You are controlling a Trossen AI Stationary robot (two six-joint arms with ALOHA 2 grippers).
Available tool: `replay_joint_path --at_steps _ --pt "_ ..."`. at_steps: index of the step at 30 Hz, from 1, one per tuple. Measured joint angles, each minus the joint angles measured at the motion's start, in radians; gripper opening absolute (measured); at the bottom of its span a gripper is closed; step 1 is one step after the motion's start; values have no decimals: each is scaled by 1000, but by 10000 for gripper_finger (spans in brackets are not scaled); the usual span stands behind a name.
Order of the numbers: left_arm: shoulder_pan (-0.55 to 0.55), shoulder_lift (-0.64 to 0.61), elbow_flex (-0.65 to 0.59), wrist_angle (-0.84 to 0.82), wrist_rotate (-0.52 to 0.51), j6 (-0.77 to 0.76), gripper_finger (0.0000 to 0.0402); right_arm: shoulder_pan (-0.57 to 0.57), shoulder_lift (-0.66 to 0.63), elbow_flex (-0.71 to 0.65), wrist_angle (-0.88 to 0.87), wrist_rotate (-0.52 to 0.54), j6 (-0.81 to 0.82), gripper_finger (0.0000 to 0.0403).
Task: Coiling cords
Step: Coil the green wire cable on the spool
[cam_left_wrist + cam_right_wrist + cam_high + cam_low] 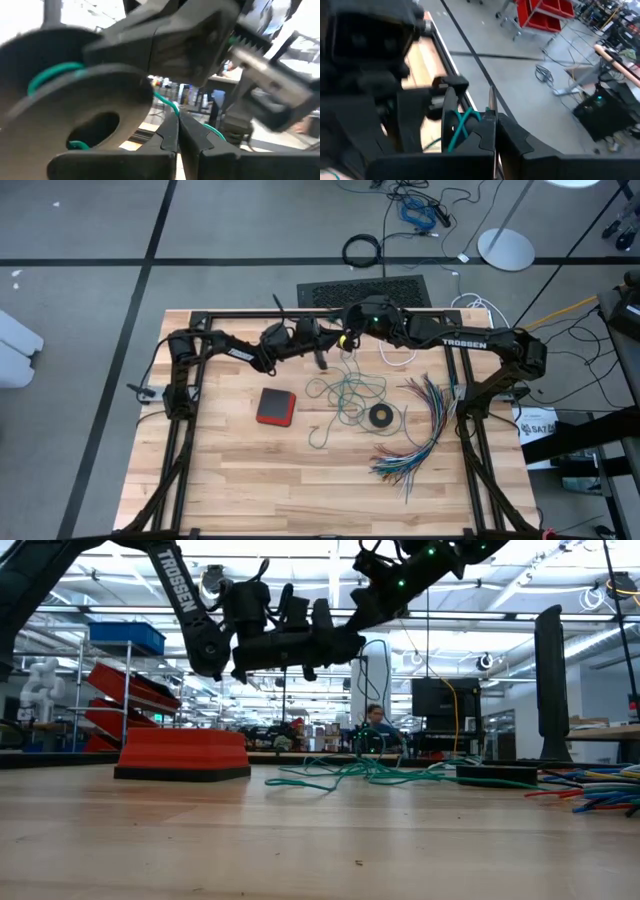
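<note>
Both arms meet high over the far side of the table [230, 470]. The left gripper [177, 131] is pressed together, pinching the green cord [345, 395], which trails down to a loose tangle mid-table beside a red box [276, 407]. The right gripper [492, 131] is clamped shut, green cord crossing at its fingertips. The white cord [400, 358] lies near the far edge.
</note>
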Motion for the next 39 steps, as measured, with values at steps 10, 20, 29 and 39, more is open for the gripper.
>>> replay_joint_path --at_steps 10,20,29,39 --pt "-26 -2 0 -81 -133 113 11 1 -20 -3 33 -26 20 0" --pt "-27 0 -6 -86 -217 186 102 -3 -85 1 44 -123 91 0" --pt "-5 0 -6 -169 -255 240 140 -2 -134 1 19 -158 120 0" --pt "29 0 -6 -206 -104 278 140 -2 -249 1 -37 -176 130 0"
